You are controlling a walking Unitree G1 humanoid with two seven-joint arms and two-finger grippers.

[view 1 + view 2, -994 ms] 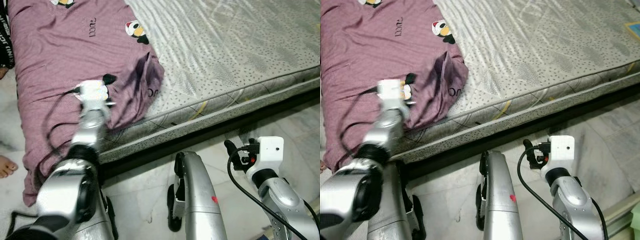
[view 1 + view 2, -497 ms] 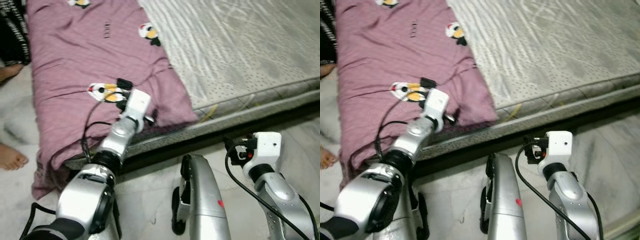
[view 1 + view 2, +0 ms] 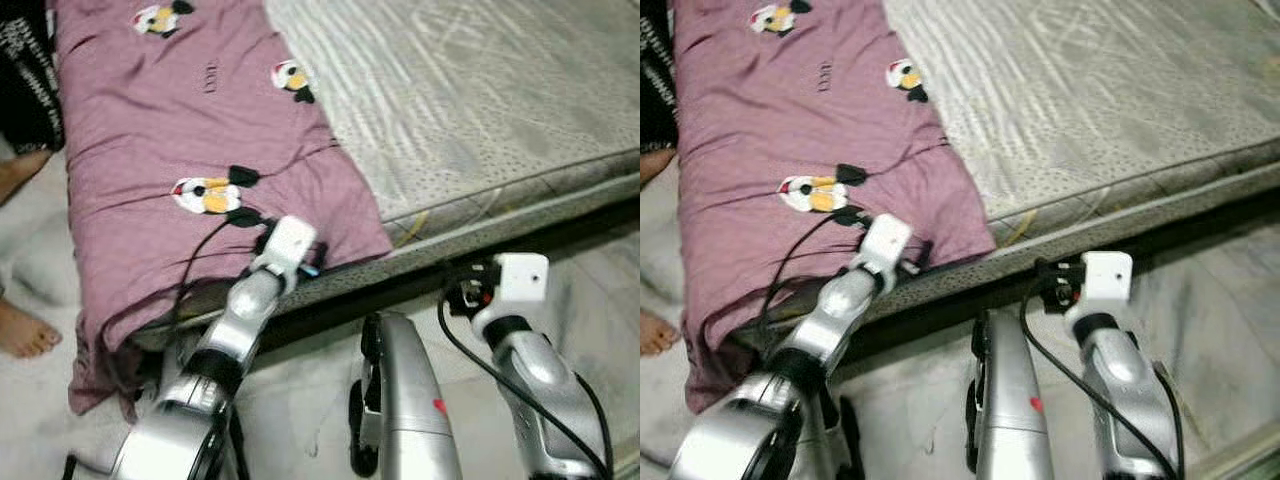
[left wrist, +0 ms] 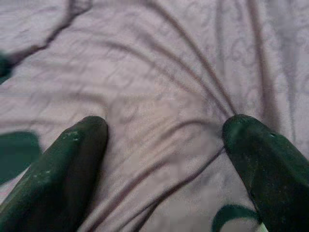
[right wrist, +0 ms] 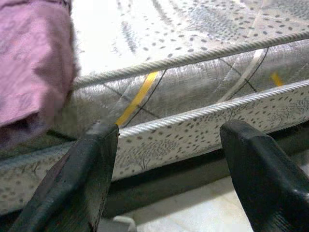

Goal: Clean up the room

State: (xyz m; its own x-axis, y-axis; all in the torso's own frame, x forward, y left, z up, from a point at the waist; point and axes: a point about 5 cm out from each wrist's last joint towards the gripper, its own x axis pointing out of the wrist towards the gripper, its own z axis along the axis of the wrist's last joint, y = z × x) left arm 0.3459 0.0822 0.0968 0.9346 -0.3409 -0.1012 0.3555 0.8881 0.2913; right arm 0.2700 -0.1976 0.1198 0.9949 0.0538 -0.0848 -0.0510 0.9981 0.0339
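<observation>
Purple blanket (image 3: pixel 150 150) overhangs the mattress (image 3: pixel 480 110) edge; my left end effector (image 4: pixel 164 145) presses it, spread; right end effector (image 5: pixel 166 159) open, empty.

I can read no words for certain here. On my purple blanket (image 3: pixel 150 130), near the mattress's (image 3: pixel 480 110) head end, a short dark printed mark (image 3: pixel 210 76) sits, too small and blurred to spell out.
</observation>
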